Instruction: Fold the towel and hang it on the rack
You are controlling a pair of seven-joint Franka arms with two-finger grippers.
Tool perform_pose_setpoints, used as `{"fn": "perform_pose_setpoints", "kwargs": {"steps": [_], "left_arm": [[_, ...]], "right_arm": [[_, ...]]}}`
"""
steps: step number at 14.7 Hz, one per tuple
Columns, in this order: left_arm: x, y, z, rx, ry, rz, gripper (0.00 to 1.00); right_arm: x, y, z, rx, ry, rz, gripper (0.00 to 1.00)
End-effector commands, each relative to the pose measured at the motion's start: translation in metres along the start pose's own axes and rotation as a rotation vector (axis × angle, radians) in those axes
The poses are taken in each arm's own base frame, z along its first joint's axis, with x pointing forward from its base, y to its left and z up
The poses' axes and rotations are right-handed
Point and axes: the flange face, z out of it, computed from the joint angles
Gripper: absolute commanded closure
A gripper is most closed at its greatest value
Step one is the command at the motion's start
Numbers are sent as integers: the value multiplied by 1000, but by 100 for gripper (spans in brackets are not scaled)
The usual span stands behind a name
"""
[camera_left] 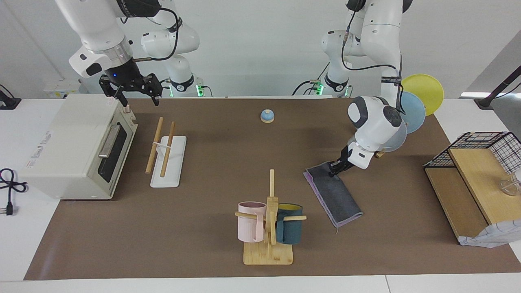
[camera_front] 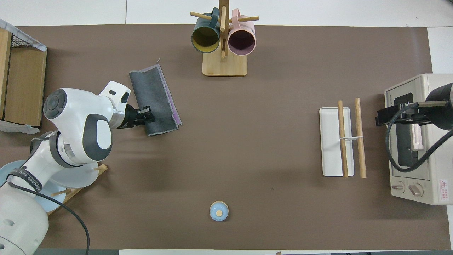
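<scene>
Left claw (camera_left: 336, 168) tips hidden against towel (camera_left: 333, 195); grip perhaps closed.

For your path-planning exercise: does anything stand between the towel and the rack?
Nothing visible does. The left gripper is at the towel; bare mat runs from there to the rack. The mug tree stands farther from the robots, off that line.

Open mat btwn towel (camera_left: 333, 193) & rack (camera_left: 167, 156); mug tree (camera_left: 269, 221) off-path.

Towel (camera_left: 333, 195): on desk (camera_left: 211, 244), toward left arm's end.
Rack (camera_left: 167, 161): beside oven (camera_left: 77, 148), right arm's end.
Mug tree (camera_left: 269, 228): between them, farther from robots.
</scene>
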Motion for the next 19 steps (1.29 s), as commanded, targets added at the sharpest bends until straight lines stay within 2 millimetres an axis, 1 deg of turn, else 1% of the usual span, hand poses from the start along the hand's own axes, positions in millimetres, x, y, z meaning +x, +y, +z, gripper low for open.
{"fn": "perform_pose_setpoints", "kwargs": {"steps": [1, 2, 3, 4, 6, 7, 8, 9, 10, 11, 12, 13, 14, 15, 16, 17, 18, 19], "left_arm": [[-3, -3, -1, -15, -4, -19, 100], [-1, -1, -7, -19, -14, -27, 100], [3, 4, -18, -31, -25, -50, 100], [9, 11, -34, -44, -39, -91, 100], [21, 32, -72, -55, -78, -183, 100], [23, 44, -89, -50, -87, -255, 100], [23, 58, -106, -29, -75, -311, 100], [21, 70, -119, -2, -70, -377, 100], [15, 87, -130, 13, -77, -435, 100], [6, 108, -145, 8, -76, -492, 100], [-1, 119, -155, 4, -74, -569, 100], [-14, 132, -170, -7, -64, -660, 100], [-30, 150, -183, -22, -56, -743, 100], [-43, 161, -196, -35, -46, -815, 100], [-57, 173, -206, -45, -44, -867, 100], [-68, 181, -215, -55, -49, -945, 100], [-78, 190, -219, -62, -52, -1009, 100], [-91, 203, -221, -70, -58, -1063, 100]], "right_arm": [[-7, 1, 1, 21, 16, 17, 0], [-7, 1, 1, 21, 16, 19, 0], [-7, 1, 1, 21, 16, 19, 0], [-7, 1, 0, 21, 18, 19, 0], [-7, 0, 0, 24, 19, 35, 0], [-6, -3, -1, 64, 27, 66, 0], [-5, -3, 3, 122, 24, 121, 0], [-6, -7, 7, 176, 20, 184, 0], [-7, -10, 12, 210, 16, 244, 0], [-6, -18, 16, 243, 15, 305, 0], [-4, -29, 19, 297, 11, 380, 0], [-2, -44, 23, 342, 4, 449, 0], [0, -59, 25, 396, 1, 547, 0], [3, -75, 26, 460, -12, 640, 0], [4, -93, 26, 535, -41, 751, 0], [7, -106, 26, 610, -74, 884, 0], [7, -121, 27, 678, -110, 1001, 0], [6, -129, 28, 725, -138, 1085, 0]]}}
